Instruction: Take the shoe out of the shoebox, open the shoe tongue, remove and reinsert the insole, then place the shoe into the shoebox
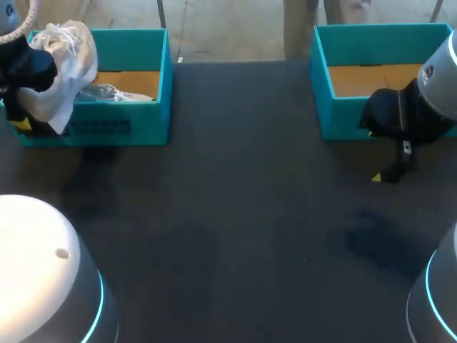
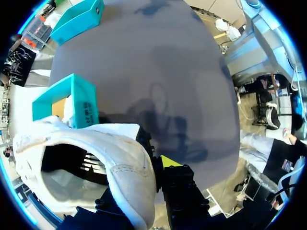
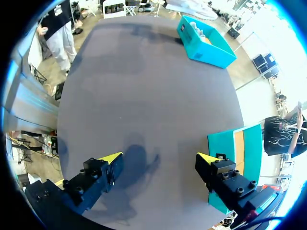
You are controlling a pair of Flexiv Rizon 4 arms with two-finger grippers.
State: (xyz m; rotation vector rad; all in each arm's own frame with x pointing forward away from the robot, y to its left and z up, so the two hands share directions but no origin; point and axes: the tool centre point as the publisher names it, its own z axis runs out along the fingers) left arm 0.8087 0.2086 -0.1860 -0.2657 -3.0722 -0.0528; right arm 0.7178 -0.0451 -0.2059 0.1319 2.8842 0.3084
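Above the left end of the teal cardboard shoebox (image 1: 136, 118): white fabric shoe (image 1: 64, 71), gripped by the black left hand (image 1: 25, 118). Well to that shoebox's right, across the dark worktop (image 1: 235, 214): second teal box (image 1: 335, 107), right hand (image 1: 375, 153) just before it, yellow tips apart.

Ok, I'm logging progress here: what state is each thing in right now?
white fabric shoe: lifted, held over the left box
left gripper: shut on the shoe's side wall
right gripper: open, holding nothing
left teal cardboard box: lidless
right teal cardboard box: lidless, brown floor showing
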